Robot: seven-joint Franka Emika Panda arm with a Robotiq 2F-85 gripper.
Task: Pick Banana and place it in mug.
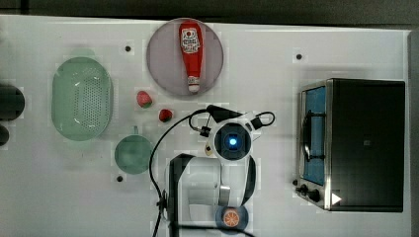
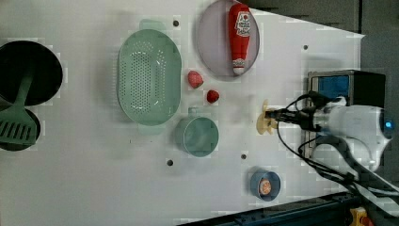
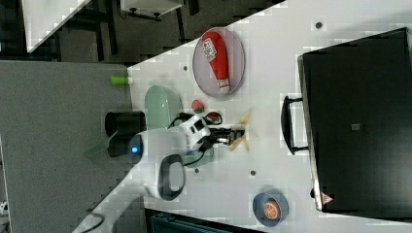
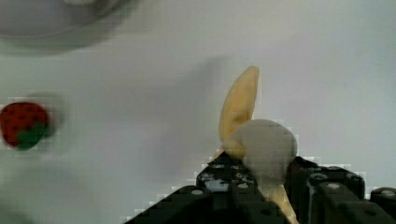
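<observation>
The gripper (image 4: 266, 179) fingers (image 4: 233, 184) are pinching the banana (image 4: 254, 135) narrowly between them, hanging above the white table (image 4: 116, 140), mug (image 2: 197, 135) nearby.

Tool (image 2: 269, 115) at end of white arm, reaching twd the left view's left — jaws closed on the banana (image 2: 262, 123), which sits betw. the fingers in wrist view. Black cables loop off wrist. In top view wrist points straight down.

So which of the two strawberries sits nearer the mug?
The smaller, redder strawberry; it lies closer to the mug than the paler strawberry beside the colander.
</observation>
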